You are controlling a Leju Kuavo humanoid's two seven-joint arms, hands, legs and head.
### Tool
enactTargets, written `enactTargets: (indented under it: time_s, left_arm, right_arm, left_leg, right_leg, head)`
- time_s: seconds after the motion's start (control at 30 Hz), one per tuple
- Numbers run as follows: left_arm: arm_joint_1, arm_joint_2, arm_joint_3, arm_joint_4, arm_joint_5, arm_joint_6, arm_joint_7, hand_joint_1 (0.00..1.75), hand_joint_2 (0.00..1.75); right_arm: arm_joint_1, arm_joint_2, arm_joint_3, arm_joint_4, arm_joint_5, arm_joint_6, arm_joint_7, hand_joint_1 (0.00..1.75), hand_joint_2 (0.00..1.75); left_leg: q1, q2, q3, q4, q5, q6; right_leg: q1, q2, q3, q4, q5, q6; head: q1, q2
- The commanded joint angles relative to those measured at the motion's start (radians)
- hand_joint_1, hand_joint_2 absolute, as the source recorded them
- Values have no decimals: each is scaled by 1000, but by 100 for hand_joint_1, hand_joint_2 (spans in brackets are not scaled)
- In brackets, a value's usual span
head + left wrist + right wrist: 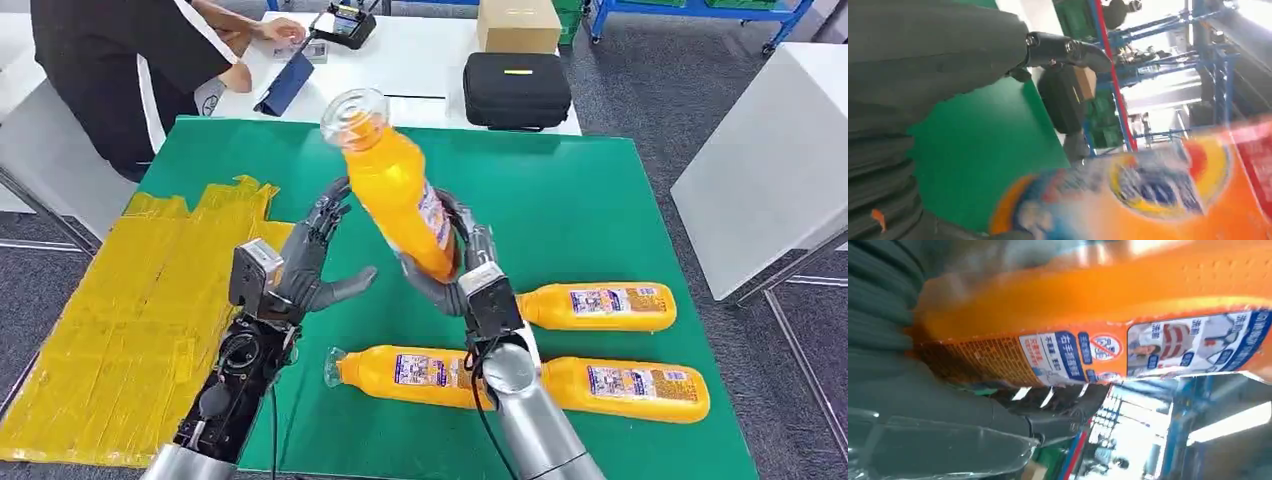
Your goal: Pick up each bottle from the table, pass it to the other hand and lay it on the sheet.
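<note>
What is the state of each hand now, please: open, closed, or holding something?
Left hand: open, fingers spread beside the raised bottle, holding nothing.
Right hand: holding the raised orange bottle above the green table.

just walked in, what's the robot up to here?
Mid-handover. The right hand holds an orange bottle tilted above the green table, cap end up. The left hand is open beside it, not yet gripping. Three more bottles lie on the table. The yellow sheet has no bottle on it yet. A person stands at the far white table.
</note>
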State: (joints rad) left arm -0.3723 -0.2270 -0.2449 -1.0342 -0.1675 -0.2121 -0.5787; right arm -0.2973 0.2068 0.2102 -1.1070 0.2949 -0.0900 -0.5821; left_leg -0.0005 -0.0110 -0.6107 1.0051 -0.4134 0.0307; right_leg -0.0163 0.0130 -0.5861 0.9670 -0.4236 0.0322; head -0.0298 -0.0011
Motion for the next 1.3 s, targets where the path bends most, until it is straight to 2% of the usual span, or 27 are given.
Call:
enactTargets:
  time_s: [0.03,0.13,0.33,0.53,0.6,0.63,0.93,1.0,1.3]
  left_arm:
    - [-55,16,-34,46,1,-2,8,0,175]
    - [-56,16,-39,43,5,-13,5,0,175]
    - [-72,6,-54,36,46,-46,17,0,175]
    - [-55,27,-35,21,95,-70,10,0,175]
    - [-56,28,-33,26,100,-75,7,0,175]
    - [-58,28,-33,28,103,-78,5,0,175]
    - [-79,18,-45,58,114,-83,-8,0,175]
    - [-82,16,-42,61,120,-78,-12,0,175]
    - [-85,16,-37,63,133,-81,-16,0,175]
  right_arm:
    - [-80,21,62,126,3,7,-1,175,175]
    - [-87,22,82,142,10,23,2,175,175]
    - [-133,55,188,335,69,-15,21,175,175]
    - [-151,61,195,478,77,-28,11,175,175]
    - [-158,59,189,501,77,-29,-1,175,175]
    - [-161,59,186,512,79,-29,0,175,175]
    - [-161,66,216,574,167,-64,26,175,175]
    - [-158,69,220,584,179,-66,30,175,175]
    - [-155,70,220,589,185,-70,28,175,175]
  left_leg:
    - [0,2,4,0,-2,-2]
    - [0,2,4,0,-2,-2]
    - [1,3,5,0,-3,-3]
    - [1,3,7,-1,-3,-3]
    - [1,4,10,-2,-4,-4]
    - [0,2,4,-1,-1,-2]
    - [0,-1,1,0,-1,-1]
    - [1,-1,5,0,-2,-3]
    - [0,-1,1,0,-1,-1]
  right_leg:
    - [1,1,3,0,-1,-2]
    - [0,0,4,0,-1,-2]
    - [1,1,4,0,-2,-2]
    - [1,1,6,-1,-2,-3]
    - [2,1,9,-2,-3,-4]
    - [1,1,4,-2,-1,-1]
    - [0,-1,1,0,-1,-1]
    - [1,-2,5,0,-3,-2]
    - [0,-1,1,0,-1,-1]
  head:
    - [0,0]
    - [0,0]
    - [0,0]
    - [0,0]
    - [0,0]
    - [0,0]
    - [0,0]
    - [0,0]
    - [0,0]
